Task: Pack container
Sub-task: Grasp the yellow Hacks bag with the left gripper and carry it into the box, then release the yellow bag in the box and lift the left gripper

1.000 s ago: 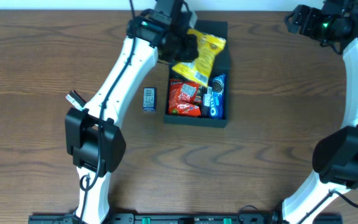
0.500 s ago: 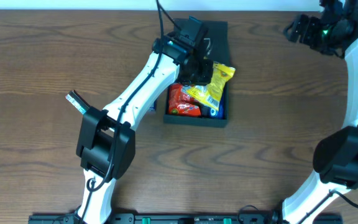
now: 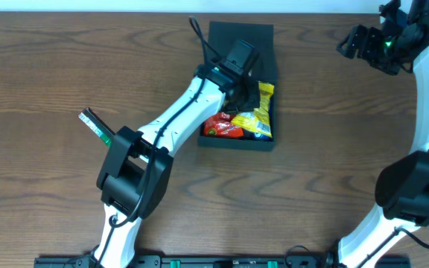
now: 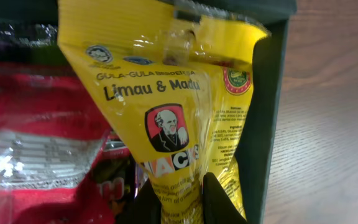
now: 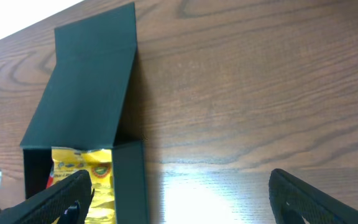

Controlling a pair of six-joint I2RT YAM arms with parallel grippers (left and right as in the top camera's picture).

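**Yellow packet in the box, left claw clamped on it**

One container (image 3: pixel 235 143) sits on the worktop (image 3: pixel 51 186) toward 12 o'clock. Its lid (image 3: pixel 240 37) is folded back flat and reaches almost to the far edge. Three packets show inside: one yellow packet (image 3: pixel 261 112) along the 3 o'clock wall, one red packet (image 3: pixel 220 126) on the 9 o'clock side, and a sliver of a blue packet (image 3: pixel 262 135) under the yellow one.

There are two claws. The left claw (image 4: pixel 180 202) is pinched onto the upper left part of the yellow packet, near the container's top. The right claw (image 5: pixel 180 180) has its fingers spread wide with nothing between them, and it hangs off at 2 o'clock, well apart from the container.

Bare wood lies open from 9 o'clock round through 6 to 3, but for a small black, white and green thing at 9. Inside the container, the packet presses against the 3 o'clock wall

A second ago the yellow packet hung over the lid end, and the blue packet lay in plain sight. A small packet beside the container at 9 o'clock is now hidden by the left arm (image 3: pixel 177 112)
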